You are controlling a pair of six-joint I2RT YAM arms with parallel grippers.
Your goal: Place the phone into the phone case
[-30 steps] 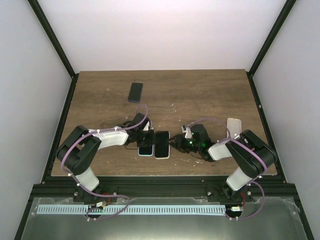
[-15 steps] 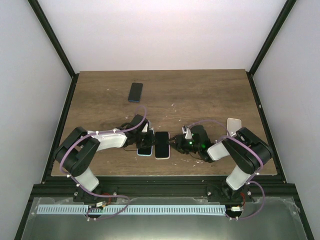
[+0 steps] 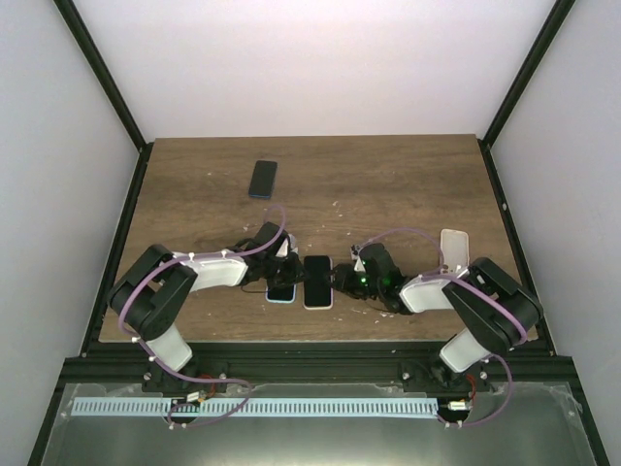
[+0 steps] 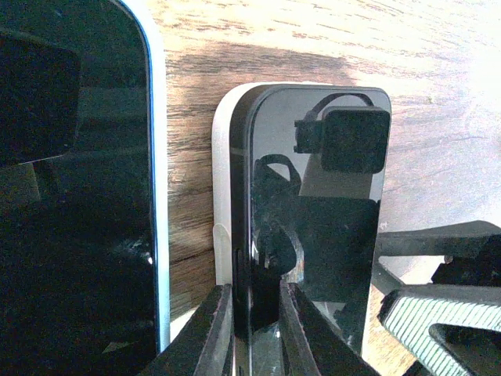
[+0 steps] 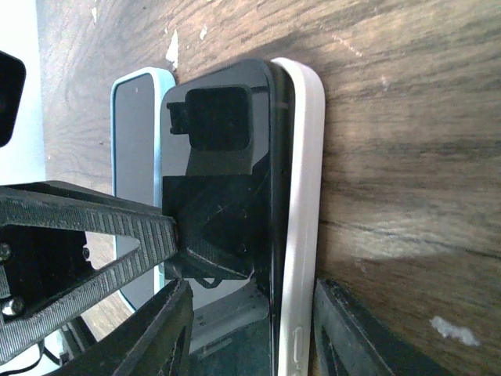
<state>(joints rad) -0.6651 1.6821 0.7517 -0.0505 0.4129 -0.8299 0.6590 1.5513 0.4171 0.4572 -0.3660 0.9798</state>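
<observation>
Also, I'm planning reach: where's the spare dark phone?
In the top view the dark phone lies flat on the table's far-left part, alone, well beyond the left hand and the white-cased phone it pinches.

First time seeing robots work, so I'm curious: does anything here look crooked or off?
Yes. The black phone is not lying flat in the white case. In both wrist views one long edge rides above the case's rim, with the phone's side showing. The left gripper pinches that raised edge.
</observation>
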